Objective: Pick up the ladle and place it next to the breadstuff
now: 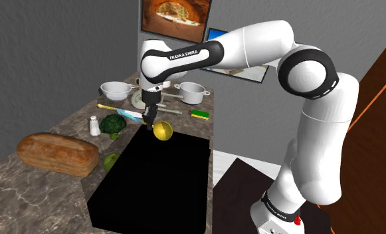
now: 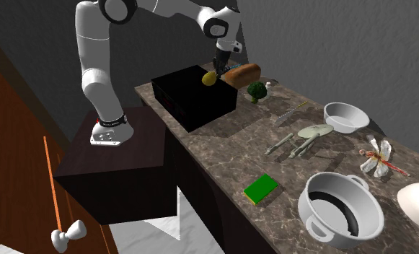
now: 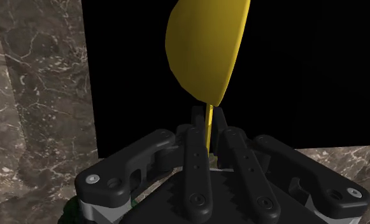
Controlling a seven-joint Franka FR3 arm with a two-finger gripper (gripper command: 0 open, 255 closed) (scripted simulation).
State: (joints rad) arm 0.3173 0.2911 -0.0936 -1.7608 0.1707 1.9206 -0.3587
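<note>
The ladle [image 3: 206,51] is clamped by its handle in the gripper [image 3: 209,125] (wrist view); the bread [image 1: 57,153] is shown on the counter [image 1: 22,199] (shoulder view).

- A black box [image 1: 155,179] sits at the near edge of the marble bench [image 2: 222,155].
- Broccoli [image 1: 111,124] and a white shaker [image 1: 94,125] stand side by side, left of the box in the shoulder view.
- Farther along the bench, a green sponge [image 1: 199,114] lies near a grey pot [image 1: 193,92].

Soft, even light from above washes the marble counter [image 1: 45,193], laying a pale sheen on the white arm [image 1: 324,133] and only faint shadows, while the box [image 1: 158,179] stays flat black and the yellow ladle [image 3: 206,51] glows evenly.
</note>
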